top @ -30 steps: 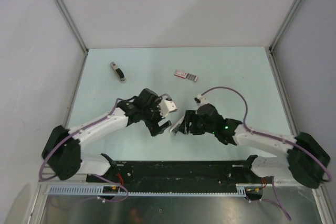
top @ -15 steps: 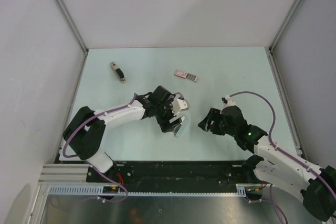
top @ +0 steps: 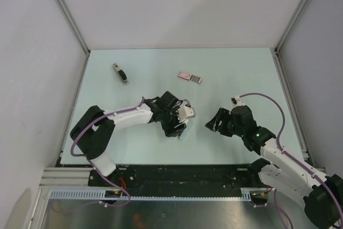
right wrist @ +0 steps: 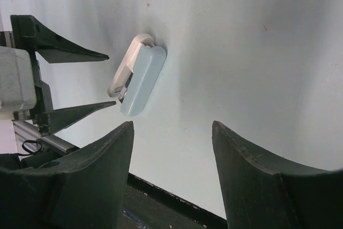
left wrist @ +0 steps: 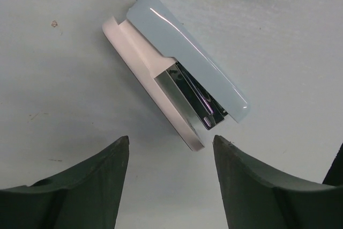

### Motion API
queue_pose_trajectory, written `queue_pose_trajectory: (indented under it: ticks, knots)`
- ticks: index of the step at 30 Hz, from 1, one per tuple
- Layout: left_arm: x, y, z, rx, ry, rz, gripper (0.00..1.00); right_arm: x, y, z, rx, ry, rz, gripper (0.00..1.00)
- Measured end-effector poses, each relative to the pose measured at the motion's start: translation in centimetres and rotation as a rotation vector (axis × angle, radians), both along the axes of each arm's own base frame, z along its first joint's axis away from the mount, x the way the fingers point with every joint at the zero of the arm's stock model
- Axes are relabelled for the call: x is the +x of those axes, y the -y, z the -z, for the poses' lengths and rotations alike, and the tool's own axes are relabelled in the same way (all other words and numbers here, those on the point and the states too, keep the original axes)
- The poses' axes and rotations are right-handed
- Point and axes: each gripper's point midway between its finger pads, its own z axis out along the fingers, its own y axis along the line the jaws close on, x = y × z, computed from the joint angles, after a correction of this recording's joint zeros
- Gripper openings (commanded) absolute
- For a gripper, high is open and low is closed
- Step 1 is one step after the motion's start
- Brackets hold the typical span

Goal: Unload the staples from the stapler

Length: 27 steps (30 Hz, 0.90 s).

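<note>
Left end effector (left wrist: pixel 170 140): spread, empty, tips just short of stapler (left wrist: pixel 171 68) | right end effector (right wrist: pixel 172 125): spread, apparently empty

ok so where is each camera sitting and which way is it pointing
top external: above and behind the bases, looking down on the table; both arms show.
left wrist: on the left arm, facing down at the stapler lying on its side; its own left fingers frame the bottom, apart.
right wrist: on the right arm, facing across the table toward the left arm; its own right fingers at the bottom.
shared: both wrist views hold the stapler; the right wrist view also catches the left fingers.
</note>
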Motion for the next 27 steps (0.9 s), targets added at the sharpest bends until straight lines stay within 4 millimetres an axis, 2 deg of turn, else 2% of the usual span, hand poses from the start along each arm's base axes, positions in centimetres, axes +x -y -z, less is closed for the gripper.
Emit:
queue_pose_trajectory:
  ticks: [6,10,13,16,17,23,27]
  knots:
    - [0.1,-0.4,0.7,0.029,0.007,0.004,0.54,0.0,-0.2,-0.1,0.014,-0.003,-0.008,0.64]
    - [0.4,-0.5,1.1,0.042,0.022,0.003,0.35,0.1,-0.3,0.0,0.016,-0.007,-0.014,0.64]
    - [0.7,-0.4,1.5,0.049,0.030,-0.002,0.24,0.1,-0.4,0.2,0.015,-0.014,-0.017,0.64]
    - [0.9,-0.2,1.8,0.047,0.034,-0.011,0.06,0.2,-0.5,0.4,0.013,-0.018,-0.017,0.64]
    - [1.1,0.0,1.8,0.042,0.038,-0.017,0.03,0.2,-0.5,0.4,0.014,-0.018,-0.017,0.64]
    - [1.8,0.3,1.7,0.032,0.067,-0.054,0.00,0.6,-1.0,0.4,0.031,-0.019,-0.023,0.67]
    - [2.2,-0.2,1.0,0.014,0.082,-0.110,0.00,0.8,-1.5,0.5,0.050,-0.023,-0.026,0.69]
